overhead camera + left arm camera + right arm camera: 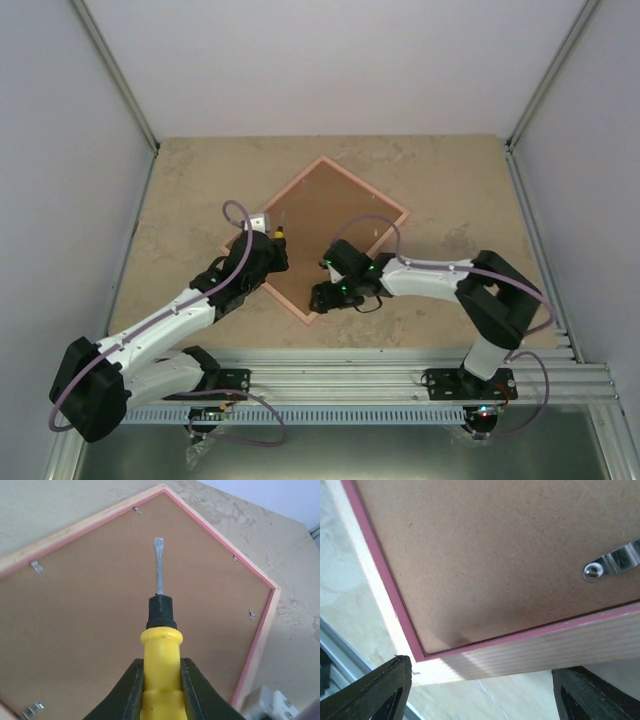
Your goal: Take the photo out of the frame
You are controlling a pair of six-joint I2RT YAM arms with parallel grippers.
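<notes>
1. Beige stone-patterned bench (pixel 440 180) between grey walls fills the top view. The frame (pixel 330 215) lies face down on it, turned like a diamond, brown back up. The photo is out of sight, presumably under that back. The left gripper (pixel 268 245) sits over the frame's left edge holding a screwdriver (pixel 281 234). The right gripper (pixel 325 297) is at the near corner.
2. In the left wrist view, the jaws are clamped on the yellow handle. The flat blade points across the back toward the far corner, apart from every one of the metal tabs (pixel 36 566) along the inner edge. Whether the tip touches the board cannot be told.
3. In the right wrist view, the jaws are spread, one on each side of the frame's corner, pinching nothing. One tab (pixel 615 562) lies flat on the back.
4. The step in hand looks like freeing the back, since the visible tabs appear to be down. The next move calls for steering the blade tip under a tab and levering it aside while the right gripper steadies the corner.
</notes>
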